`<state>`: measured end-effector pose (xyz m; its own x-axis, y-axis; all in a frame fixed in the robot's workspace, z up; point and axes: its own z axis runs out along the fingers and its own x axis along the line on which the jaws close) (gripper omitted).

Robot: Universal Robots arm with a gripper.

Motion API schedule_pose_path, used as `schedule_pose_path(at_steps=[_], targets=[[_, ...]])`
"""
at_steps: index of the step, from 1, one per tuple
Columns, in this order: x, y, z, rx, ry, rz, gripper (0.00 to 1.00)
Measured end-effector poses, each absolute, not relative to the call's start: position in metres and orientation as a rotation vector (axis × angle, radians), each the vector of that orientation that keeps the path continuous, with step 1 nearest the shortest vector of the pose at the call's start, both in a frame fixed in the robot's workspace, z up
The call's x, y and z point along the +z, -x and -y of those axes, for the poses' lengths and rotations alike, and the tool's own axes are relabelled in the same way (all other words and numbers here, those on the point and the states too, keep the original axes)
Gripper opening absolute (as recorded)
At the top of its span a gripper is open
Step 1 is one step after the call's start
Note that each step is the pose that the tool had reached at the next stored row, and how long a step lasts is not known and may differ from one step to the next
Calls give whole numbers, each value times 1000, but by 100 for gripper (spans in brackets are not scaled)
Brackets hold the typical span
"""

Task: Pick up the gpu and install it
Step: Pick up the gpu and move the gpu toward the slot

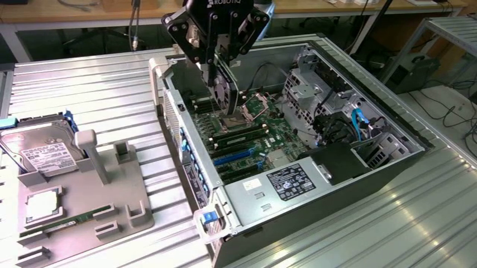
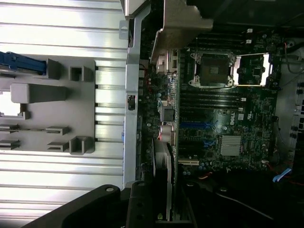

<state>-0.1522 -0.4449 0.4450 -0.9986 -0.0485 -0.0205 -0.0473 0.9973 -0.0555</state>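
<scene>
In the exterior view my gripper (image 1: 220, 62) hangs over the open computer case (image 1: 337, 207), shut on the gpu (image 1: 227, 94). The gpu is a thin dark card held upright on edge, its lower edge well above the motherboard (image 1: 277, 133) near the CPU socket (image 1: 240, 118). The blue expansion slots (image 1: 234, 157) lie nearer the case's front, apart from the card. From the wrist, the gpu (image 2: 167, 116) appears edge-on over the board, with the blue slots (image 2: 194, 125) off to one side of it.
On the exterior view's left, a grey fixture tray (image 1: 133, 207) holds a hard drive (image 1: 41, 148), a CPU (image 1: 43, 204) and a green RAM stick (image 1: 68, 220). Drive cages and cables (image 1: 356, 127) crowd the case's far end. The case's side walls stand around the motherboard.
</scene>
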Motion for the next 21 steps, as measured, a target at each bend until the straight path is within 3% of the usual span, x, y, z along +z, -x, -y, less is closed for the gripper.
schedule_pose_path(at_steps=[21], targets=[[445,140,445,-86,75,-3118,27]])
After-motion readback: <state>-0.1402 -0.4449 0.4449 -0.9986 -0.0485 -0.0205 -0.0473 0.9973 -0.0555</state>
